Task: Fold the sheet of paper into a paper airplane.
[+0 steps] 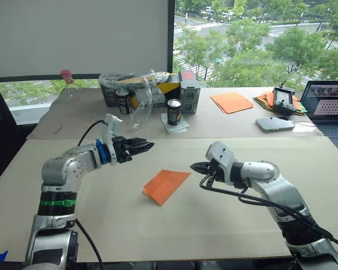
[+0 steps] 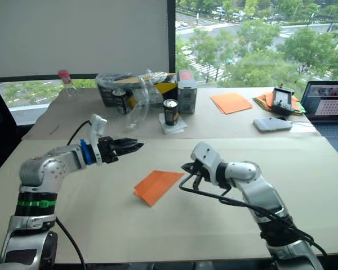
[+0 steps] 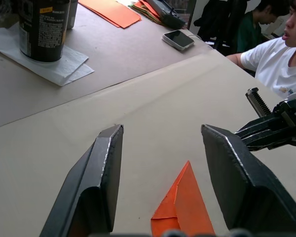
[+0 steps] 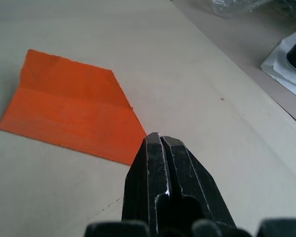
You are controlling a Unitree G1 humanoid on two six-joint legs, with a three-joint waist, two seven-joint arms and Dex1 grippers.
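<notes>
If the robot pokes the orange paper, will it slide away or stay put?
The folded orange paper looks thin and light, so it would probably slide on the smooth table. One flap stands up slightly, so it would likely bend, not resist.

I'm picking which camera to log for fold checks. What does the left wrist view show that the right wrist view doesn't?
Left wrist view alone: the open left end effector, a phone, a black can, the right end effector and two seated people.
Right wrist view alone: the right end effector's shut fingertips near the paper's corner.
Both: the folded orange paper lying ungripped on the table.
</notes>
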